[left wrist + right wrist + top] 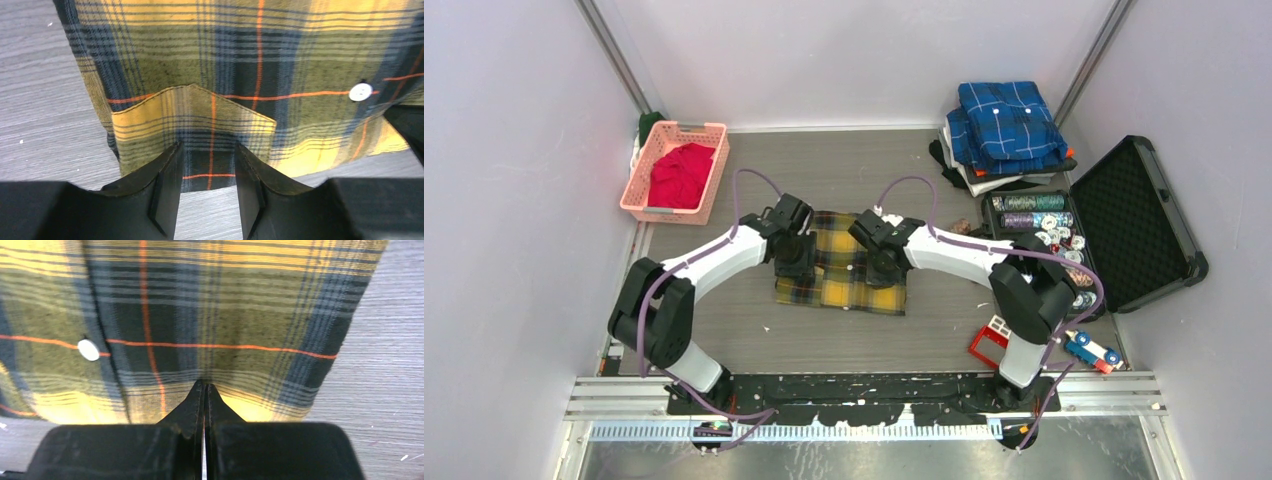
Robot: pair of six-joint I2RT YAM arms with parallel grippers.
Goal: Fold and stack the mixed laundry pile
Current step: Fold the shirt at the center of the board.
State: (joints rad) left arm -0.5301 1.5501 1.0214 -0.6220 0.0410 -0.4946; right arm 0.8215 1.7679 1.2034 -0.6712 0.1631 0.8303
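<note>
One yellow-and-black plaid shirt (842, 262) lies folded into a rectangle on the grey tabletop (744, 330), at the middle of the overhead view. Two arms reach it, one from each side.

The left pincer (796, 265) sits on the shirt's 9 o'clock edge. In its wrist view it (207, 150) is spread, and its two fingers (167, 175) straddle the lower edge of the single chest pocket (192, 117) without closing on the cloth.

The right pincer (884, 272) is over the 3 o'clock side. In its wrist view it (204, 386) is pressed together, its tips at the shirt's near hem. Whether any cloth is caught there cannot be told. Each wrist view shows one white button (360, 92).

One red T-shirt (680, 175) lies bunched in the one pink basket (636, 188) at 10 o'clock. One blue plaid shirt (1009, 120) tops a stack of folded clothes at 2 o'clock. One open black case (1139, 225) sits at 3 o'clock, and two small toys (1092, 350) lie at 4 o'clock.
</note>
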